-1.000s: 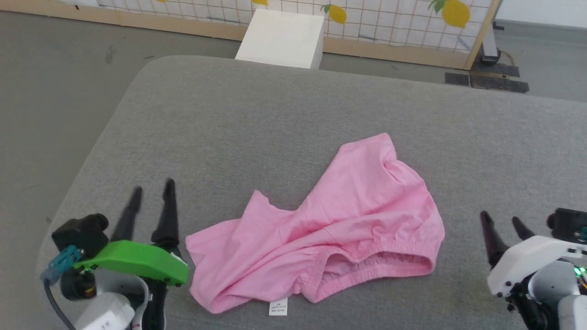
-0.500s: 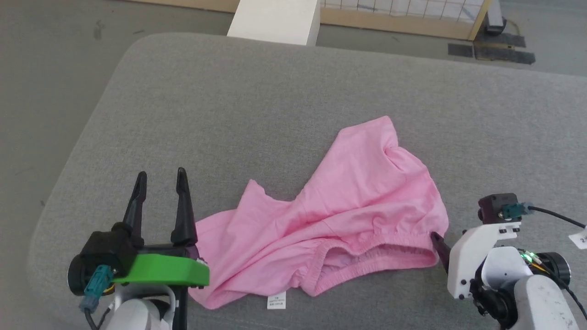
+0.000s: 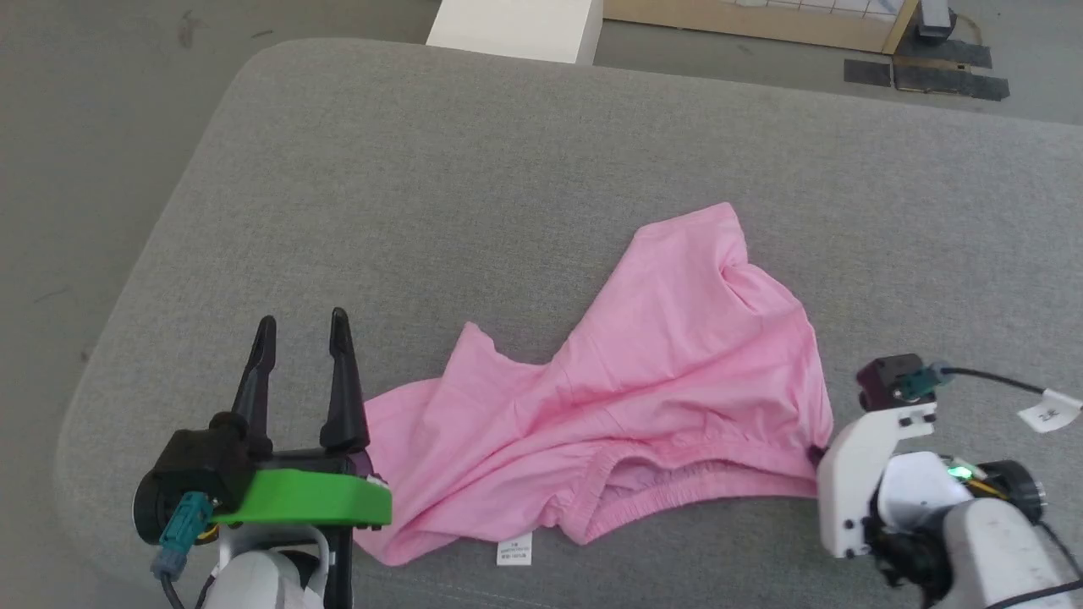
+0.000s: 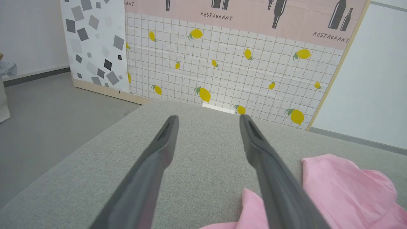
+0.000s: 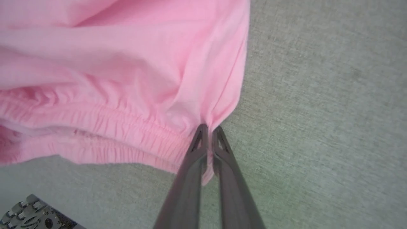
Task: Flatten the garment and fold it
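The right gripper (image 5: 210, 129) has its jaws clenched on the waistband corner of the shorts (image 3: 660, 372), crumpled on the bench (image 3: 423, 186), while the left gripper (image 3: 303, 323), jaws released, hovers just beside their opposite edge.

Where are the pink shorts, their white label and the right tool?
Light pink thin-fabric shorts (image 3: 677, 338): head view, middle of the upper leg panel.
Small white sewn-in label (image 3: 514, 550): head view, centre of the tag.
Right tool (image 5: 210, 128): right wrist view, midway between its fingertips, shut on the shorts' edge.
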{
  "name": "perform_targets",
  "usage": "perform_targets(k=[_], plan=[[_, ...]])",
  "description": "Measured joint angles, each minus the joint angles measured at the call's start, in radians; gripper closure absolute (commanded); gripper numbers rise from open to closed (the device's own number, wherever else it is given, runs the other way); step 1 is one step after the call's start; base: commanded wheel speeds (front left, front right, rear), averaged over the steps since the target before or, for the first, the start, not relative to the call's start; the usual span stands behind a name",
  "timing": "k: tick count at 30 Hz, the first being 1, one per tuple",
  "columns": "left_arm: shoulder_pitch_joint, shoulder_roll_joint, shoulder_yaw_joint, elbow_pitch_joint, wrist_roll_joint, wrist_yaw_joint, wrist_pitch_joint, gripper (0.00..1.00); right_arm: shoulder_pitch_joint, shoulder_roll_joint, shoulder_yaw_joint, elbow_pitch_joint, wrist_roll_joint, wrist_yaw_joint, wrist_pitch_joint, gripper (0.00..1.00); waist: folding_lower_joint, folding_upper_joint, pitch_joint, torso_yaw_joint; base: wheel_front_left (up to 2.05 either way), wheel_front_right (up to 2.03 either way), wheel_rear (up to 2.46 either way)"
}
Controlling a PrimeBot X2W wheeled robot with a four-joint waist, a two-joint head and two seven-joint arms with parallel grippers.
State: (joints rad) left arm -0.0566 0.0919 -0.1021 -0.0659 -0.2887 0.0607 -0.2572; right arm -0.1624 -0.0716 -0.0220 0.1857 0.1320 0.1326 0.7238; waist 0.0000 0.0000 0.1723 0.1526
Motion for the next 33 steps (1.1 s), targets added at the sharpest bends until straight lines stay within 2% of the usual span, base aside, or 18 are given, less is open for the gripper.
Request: perform_targets(k=[2,7,10,12,13,14,15,21,28,33], plan=[[0.000,-0.006,0.008,0.002,0.007,-0.009,0.000,0.00,0.000,-0.038,-0.012,-0.019,0.015,0.000,0.030,1.00,0.0000,0.0000,-0.002,-0.006,0.00,0.00,0.00],[-0.001,-0.021,0.016,0.007,0.016,-0.031,0.000,0.00,-0.027,-0.210,-0.134,-0.038,0.009,0.000,0.078,1.00,0.0000,0.0000,0.006,-0.023,0.00,0.00,0.00],[-0.004,-0.027,0.015,0.017,0.019,-0.040,0.000,0.00,-0.084,-0.255,-0.190,-0.016,0.001,0.000,0.072,1.00,0.0000,0.0000,0.019,-0.027,0.00,0.00,0.00],[-0.007,-0.028,0.014,0.026,0.019,-0.048,0.000,0.00,-0.116,-0.262,-0.222,0.018,-0.015,0.000,0.051,1.00,0.0000,0.0000,0.030,-0.029,0.00,0.00,0.00],[-0.008,-0.029,0.013,0.030,0.019,-0.051,0.000,0.00,-0.127,-0.263,-0.234,0.034,-0.030,0.000,0.031,0.84,0.0000,0.0000,0.035,-0.029,0.00,0.00,0.00],[-0.012,-0.030,0.013,0.036,0.019,-0.053,0.000,0.00,-0.135,-0.259,-0.244,0.050,-0.037,0.000,0.014,0.39,0.0000,0.0000,0.040,-0.030,0.00,0.00,0.00],[-0.015,-0.031,0.013,0.042,0.019,-0.058,0.000,0.00,-0.143,-0.251,-0.250,0.063,-0.038,0.000,0.000,0.00,0.0000,0.0000,0.043,-0.031,0.00,0.00,0.00],[-0.017,-0.033,0.019,0.072,0.018,-0.062,0.000,0.00,-0.161,-0.188,-0.301,0.049,-0.012,0.000,-0.141,0.00,0.0000,0.0000,0.029,-0.044,0.00,0.00,0.00],[-0.040,-0.035,0.001,0.115,0.000,-0.076,0.000,0.00,-0.126,-0.064,-0.363,-0.103,0.071,0.000,-0.393,0.00,0.0000,0.0000,-0.010,-0.072,0.00,0.00,0.00],[-0.150,-0.036,-0.040,0.169,-0.018,-0.095,0.023,0.00,-0.037,-0.002,-0.368,-0.173,0.110,-0.001,-0.497,0.00,0.0000,0.0000,-0.022,-0.106,0.00,0.00,0.00]])
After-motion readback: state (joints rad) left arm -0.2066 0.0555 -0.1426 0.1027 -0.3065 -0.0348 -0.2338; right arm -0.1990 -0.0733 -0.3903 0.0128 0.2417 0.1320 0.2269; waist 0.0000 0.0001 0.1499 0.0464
